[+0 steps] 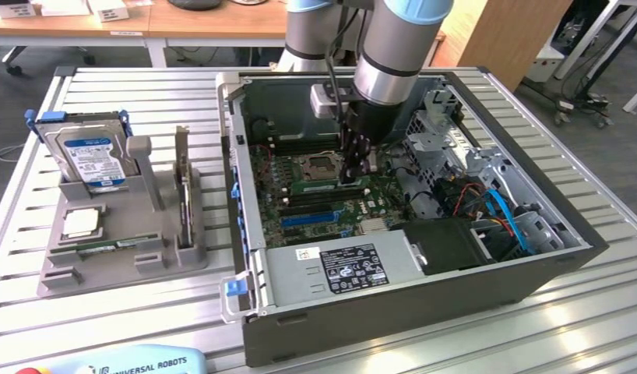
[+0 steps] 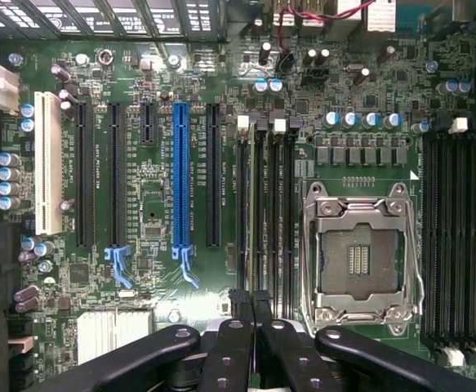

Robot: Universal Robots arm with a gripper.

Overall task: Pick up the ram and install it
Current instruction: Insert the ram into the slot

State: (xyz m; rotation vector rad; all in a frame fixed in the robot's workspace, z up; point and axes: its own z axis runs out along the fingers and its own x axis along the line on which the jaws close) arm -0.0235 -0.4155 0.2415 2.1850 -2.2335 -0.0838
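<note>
The ram (image 1: pixel 316 187) (image 2: pixel 258 212) stands on edge inside the open computer case (image 1: pixel 402 312), in a bank of 4 parallel black slots just beside the processor socket (image 1: pixel 318 166) (image 2: pixel 360 253). Its long axis runs along those slots, roughly from the exterior view's left to its right. In the wrist view it is a thin grey-green strip seen edge-on.

The tool (image 1: pixel 353 179) (image 2: pixel 251 304) is closed. Its 2 black fingers (image 2: pixel 239 314) come together over the end of the ram at the exterior view's right. I cannot tell whether they pinch it or only rest on it.

The case is a dark metal box lying on its side. It holds a green motherboard (image 2: pixel 156 188) with 1 blue slot (image 2: pixel 180 175), 1 white slot (image 2: pixel 47 163) and an empty silver socket frame.

A grey moulded fixture (image 1: pixel 121 269) sits on the slatted metal tabletop (image 1: pixel 142 93), beside the case. It carries a blue-labelled hard drive (image 1: pixel 90 156) standing upright and a square silver chip (image 1: pixel 82 224) lying flat.
</note>
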